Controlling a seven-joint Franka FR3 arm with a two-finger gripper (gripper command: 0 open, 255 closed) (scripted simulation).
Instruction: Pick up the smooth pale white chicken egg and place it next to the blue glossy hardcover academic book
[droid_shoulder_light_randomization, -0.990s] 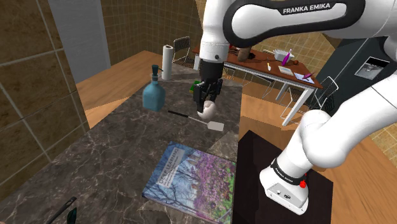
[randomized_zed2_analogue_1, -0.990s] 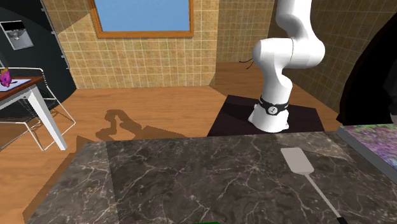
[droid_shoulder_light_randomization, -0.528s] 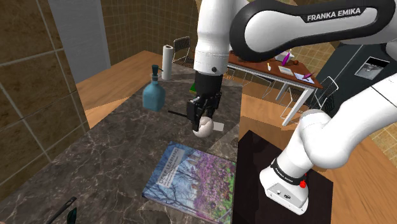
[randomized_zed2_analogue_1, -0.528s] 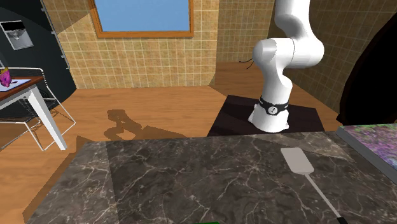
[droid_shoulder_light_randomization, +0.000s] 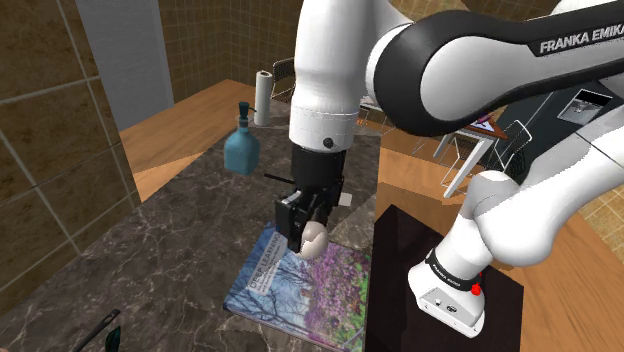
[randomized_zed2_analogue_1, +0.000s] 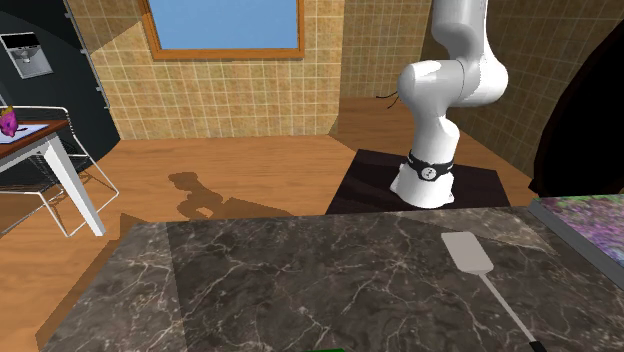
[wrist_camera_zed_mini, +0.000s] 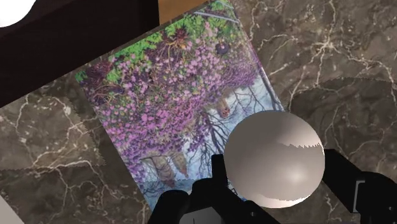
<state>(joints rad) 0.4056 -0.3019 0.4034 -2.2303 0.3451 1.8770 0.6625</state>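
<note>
All-black 2-finger hand (droid_shoulder_light_randomization: 312, 236): its 2 fingers (wrist_camera_zed_mini: 219, 177) are pinching the smooth, pale, rounded egg (wrist_camera_zed_mini: 275, 159) between them. Egg location: held above the dark veined marble surface (droid_shoulder_light_randomization: 170, 240), over the far edge (shoulder view) of the flat blue-edged hardcover book (droid_shoulder_light_randomization: 300, 285) with purple blossoms and bare trees on its cover. A blue bottle (droid_shoulder_light_randomization: 240, 150) stands well apart from the book on the same surface.

A dark marble counter (droid_shoulder_light_randomization: 180, 230) carries a blue bottle (droid_shoulder_light_randomization: 240, 148) upright near its far end, a paper-towel roll (droid_shoulder_light_randomization: 263, 97) at that end's edge, and a flat grey spatula (randomized_zed2_analogue_1: 480, 270).
</note>
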